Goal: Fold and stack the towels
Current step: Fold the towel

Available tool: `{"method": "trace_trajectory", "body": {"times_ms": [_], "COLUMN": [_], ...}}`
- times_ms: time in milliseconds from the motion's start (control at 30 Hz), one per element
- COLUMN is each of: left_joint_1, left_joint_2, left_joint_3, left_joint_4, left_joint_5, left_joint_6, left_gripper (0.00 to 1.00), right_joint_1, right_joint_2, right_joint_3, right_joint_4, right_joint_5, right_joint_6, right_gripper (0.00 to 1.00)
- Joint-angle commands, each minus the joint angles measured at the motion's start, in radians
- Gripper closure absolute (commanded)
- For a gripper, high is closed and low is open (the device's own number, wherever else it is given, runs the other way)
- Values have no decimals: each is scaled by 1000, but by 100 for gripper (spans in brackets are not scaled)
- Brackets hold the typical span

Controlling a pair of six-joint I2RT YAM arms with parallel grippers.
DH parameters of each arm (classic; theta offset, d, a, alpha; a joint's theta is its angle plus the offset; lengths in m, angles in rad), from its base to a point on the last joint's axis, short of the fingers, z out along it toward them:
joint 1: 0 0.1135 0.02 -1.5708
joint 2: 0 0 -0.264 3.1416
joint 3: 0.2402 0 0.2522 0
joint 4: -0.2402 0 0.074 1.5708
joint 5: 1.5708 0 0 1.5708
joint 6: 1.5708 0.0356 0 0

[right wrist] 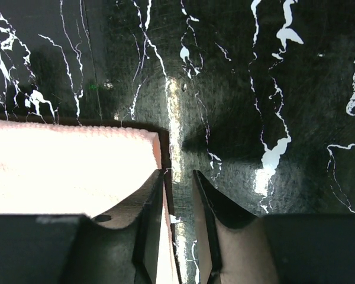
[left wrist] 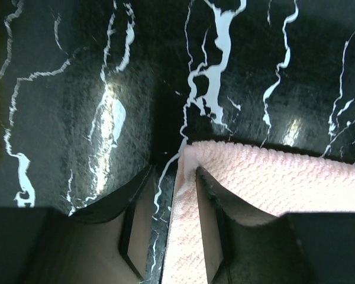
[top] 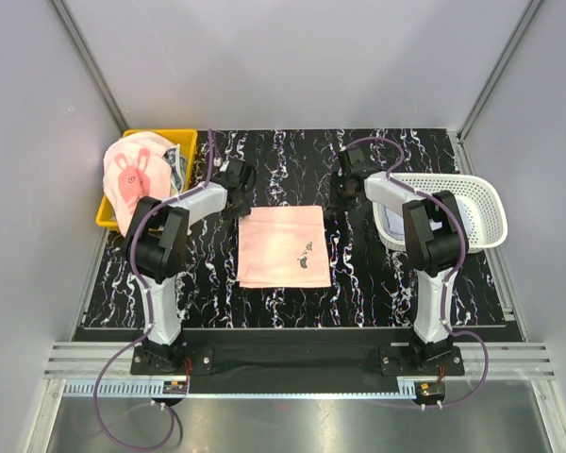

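A plain pink towel (top: 283, 247) with a small dark print lies flat on the middle of the black marbled table. My left gripper (top: 234, 189) is at its far left corner. In the left wrist view the jaws (left wrist: 174, 171) are open and low over the table, and the towel's corner edge (left wrist: 284, 177) lies between them. My right gripper (top: 342, 193) is at the far right corner. Its jaws (right wrist: 177, 173) stand a little apart, with the towel's edge (right wrist: 71, 165) just inside the left finger (right wrist: 151, 225). A pink rabbit-print towel (top: 132, 175) lies heaped in the yellow bin.
The yellow bin (top: 184, 142) stands at the far left with more cloth under the rabbit towel. A white mesh basket (top: 486, 203) stands at the far right, behind my right arm. Grey walls enclose the table on three sides.
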Motion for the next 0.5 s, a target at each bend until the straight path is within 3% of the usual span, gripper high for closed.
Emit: {"method": "trace_trajectory", "body": {"times_ms": [0, 467], "left_joint_1": [7, 7], "left_joint_2": [5, -51], "left_joint_3": [52, 1], "left_joint_4": [1, 108], "left_joint_5": [-80, -8], "left_joint_6": [22, 38], "left_gripper": [62, 59], "right_joint_1": [14, 52], "right_joint_2": [-54, 3], "right_joint_3": [44, 98], "right_joint_4": [15, 43], "right_joint_5": [8, 37], "right_joint_6": [-32, -71], "right_gripper": [67, 60]}}
